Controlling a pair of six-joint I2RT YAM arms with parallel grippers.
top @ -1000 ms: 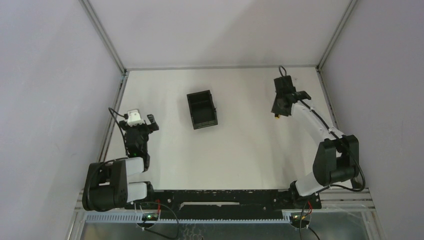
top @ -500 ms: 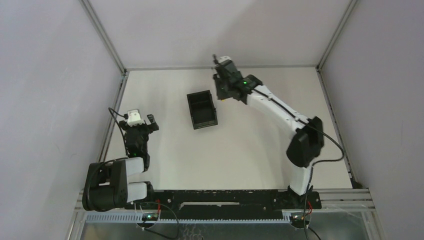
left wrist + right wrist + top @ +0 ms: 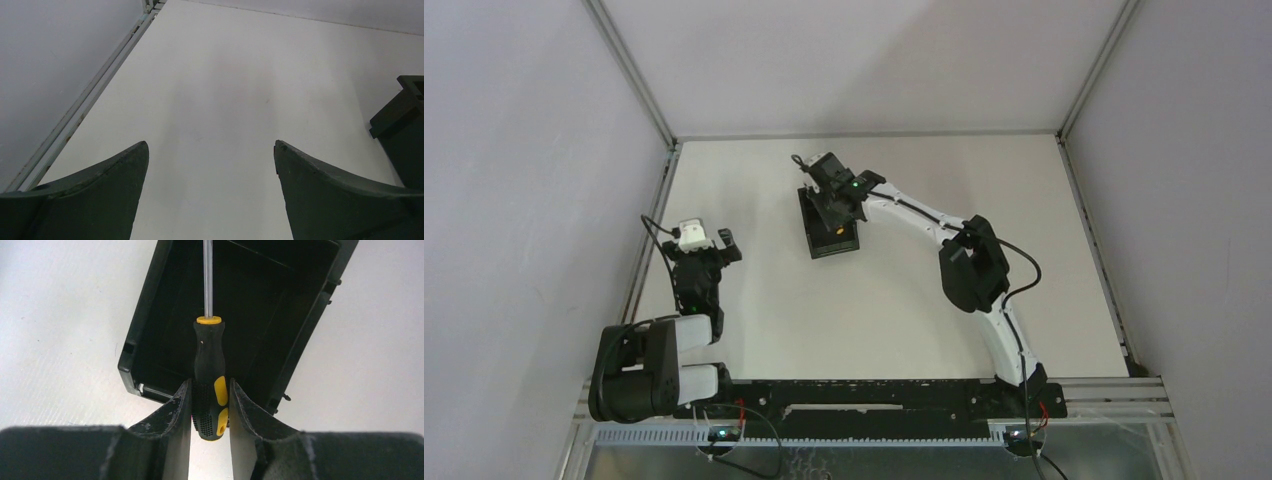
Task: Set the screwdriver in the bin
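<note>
Carry done: your right fingers [image 3: 170, 420] clamp the black-and-yellow-handled screwdriver [image 3: 208, 365] over the small black rectangular plastic bin [image 3: 150, 315], shaft pointing in. Your left fingers [image 3: 100, 190] are spread, idle. Remaining: lower, release.

Slender screwdriver with black-and-yellow handle [image 3: 209, 375]: shaft of bright, smooth, glossy metal; handle of matt black rubbery-looking grip, finely textured low down, with smooth yellow plastic inserts and collar.
Small black rectangular plastic bin [image 3: 145, 325]: smooth walls, slight sheen.
White table [image 3: 60, 315]: matt, faintly grained.
Right pincer [image 3: 210, 383]: dark, matt, scuffed with pale specks.
Left pincer [image 3: 211, 145]: dark, matt, lightly speckled.
</note>
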